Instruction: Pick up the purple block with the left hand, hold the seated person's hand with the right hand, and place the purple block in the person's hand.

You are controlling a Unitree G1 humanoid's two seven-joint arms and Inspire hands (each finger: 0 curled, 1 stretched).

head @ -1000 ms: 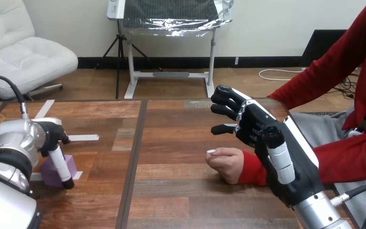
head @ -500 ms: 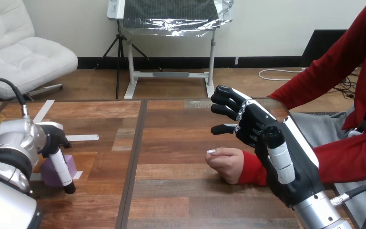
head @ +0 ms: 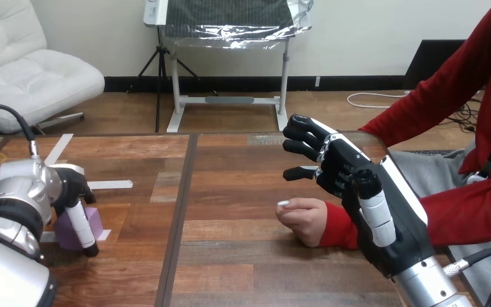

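Observation:
The purple block (head: 93, 222) sits on the wooden table (head: 230, 256) near its left side, on a strip of white tape. My left hand (head: 70, 185) is right over it and against its near side, hiding much of the block. My right hand (head: 335, 169) hovers open at the right, fingers spread and slightly bent, pointing left. The person's hand (head: 302, 219) rests on the table as a loose fist just below and in front of my right hand, apart from it. The person's red sleeve (head: 460, 211) runs off to the right.
White tape strips (head: 111, 185) lie on the table behind the block. A dark seam (head: 180, 211) runs front to back between the table's two halves. The person's arm and torso take up the right side.
My left hand has settled slightly lower and nearer against the purple block. My right hand and the person's hand have not moved.

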